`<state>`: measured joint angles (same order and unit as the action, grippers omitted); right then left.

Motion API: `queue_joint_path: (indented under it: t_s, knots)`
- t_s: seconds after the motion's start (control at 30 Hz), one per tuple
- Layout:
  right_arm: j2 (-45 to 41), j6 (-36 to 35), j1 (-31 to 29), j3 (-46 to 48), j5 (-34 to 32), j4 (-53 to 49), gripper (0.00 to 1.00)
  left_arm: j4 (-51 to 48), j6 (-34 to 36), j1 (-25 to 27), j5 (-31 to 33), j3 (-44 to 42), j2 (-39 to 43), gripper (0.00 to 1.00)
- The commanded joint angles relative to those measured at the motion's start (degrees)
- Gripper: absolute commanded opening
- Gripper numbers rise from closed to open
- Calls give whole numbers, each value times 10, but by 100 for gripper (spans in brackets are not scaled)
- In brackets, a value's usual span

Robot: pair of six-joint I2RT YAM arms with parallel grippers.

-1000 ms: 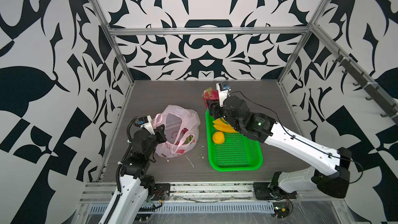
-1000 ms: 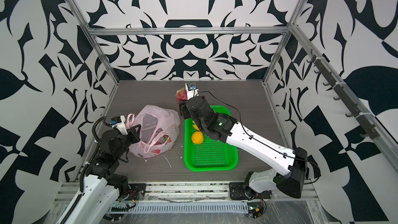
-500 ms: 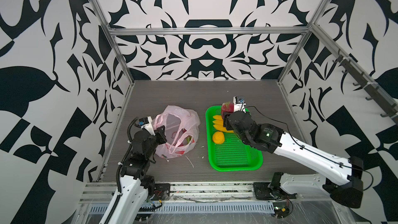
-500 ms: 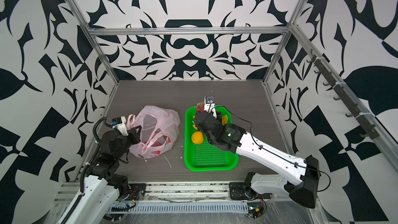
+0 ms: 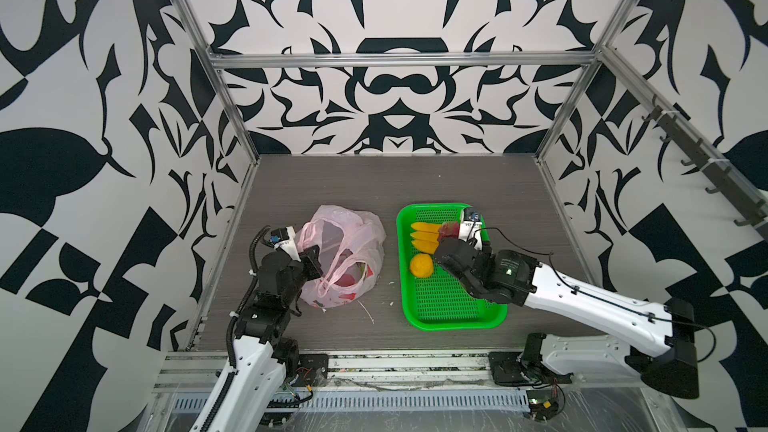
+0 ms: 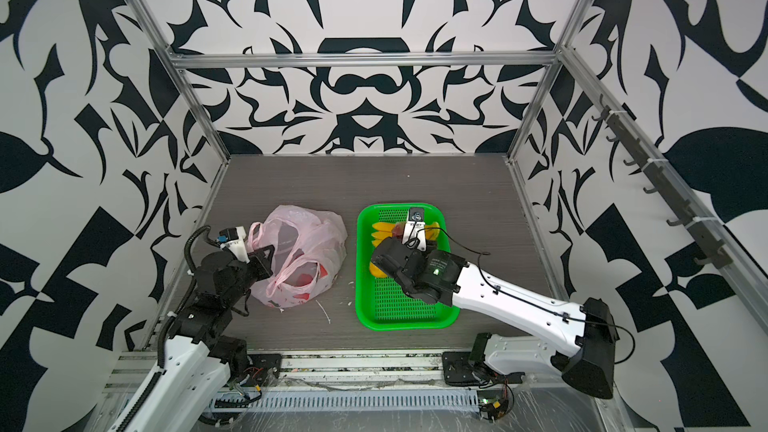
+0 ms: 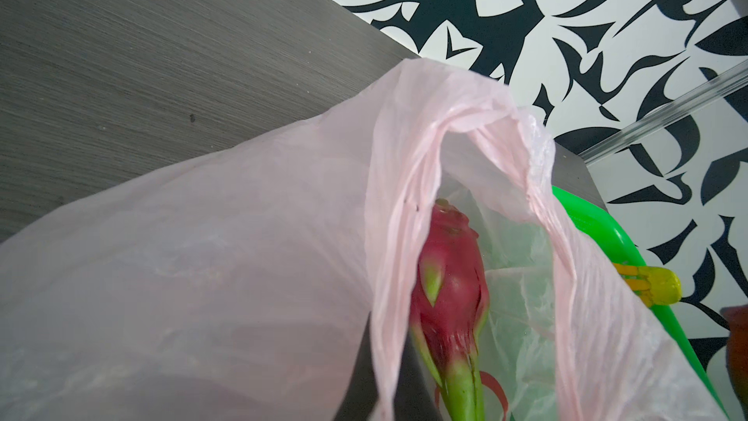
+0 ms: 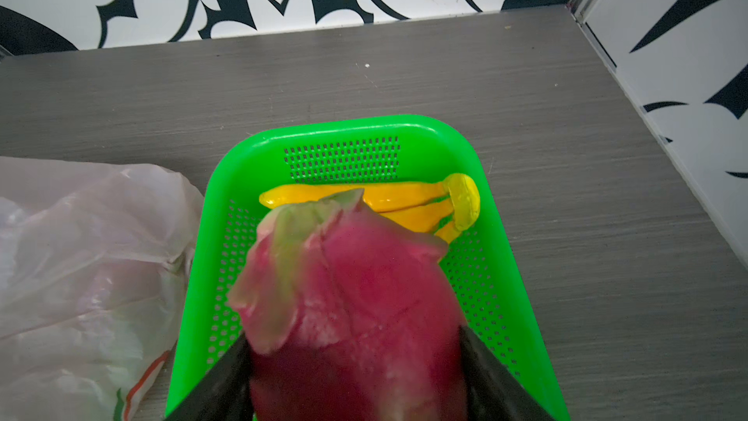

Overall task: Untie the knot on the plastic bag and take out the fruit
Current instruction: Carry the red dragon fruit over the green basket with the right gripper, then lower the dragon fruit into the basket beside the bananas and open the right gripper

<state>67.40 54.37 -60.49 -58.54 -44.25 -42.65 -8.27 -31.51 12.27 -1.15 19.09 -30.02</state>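
- Held dragon fruit (image 8: 356, 301): magenta with green-tipped scales. It is out of the bag and hangs over the far half of the green basket (image 5: 457, 323). Its long axis runs straight out from the tool toward the basket's far end.
- Right tool (image 8: 356, 366): jaws spread wide and clamped on the fruit's two flanks.
- Bananas (image 5: 424, 236): lie crosswise in the basket, right under the held fruit's tip.
- Orange (image 5: 421, 264): on the mesh by the basket's left wall, just beside the right arm.
- Set-down relation, as a judgement: bare mesh lies on the robot's side of the bananas, below and behind the tool, so lowering there looks clearest.
- Second dragon fruit (image 7: 449, 277): inside the plastic bag (image 5: 357, 226), lengthwise toward the open mouth.
- Plastic bag: on the worktop (image 5: 374, 184), just left of the basket, handle loops (image 5: 332, 280) loose.
- Left tool (image 5: 311, 261): jaws together, apparently on the bag's near rim, though the film hides the pinch. It is the nearer arm to the bagged fruit.
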Motion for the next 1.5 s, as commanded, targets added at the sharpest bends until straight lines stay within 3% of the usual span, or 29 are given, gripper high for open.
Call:
queue_joint_path:
  t_s: [0.0, 0.63, 1.47]
  knots:
    - [-20, 58, -4, 17, -28, -15, 45, 18, 1, -1, -6, -10, -1, 0]
    - [-34, 140, -3, 129, 0, 12, 46, 13, -1, -1, -11, -10, 4, 0]
    - [-9, 124, 42, 205, 54, 101, 48, -5, -2, -1, -7, -3, 10, 0]
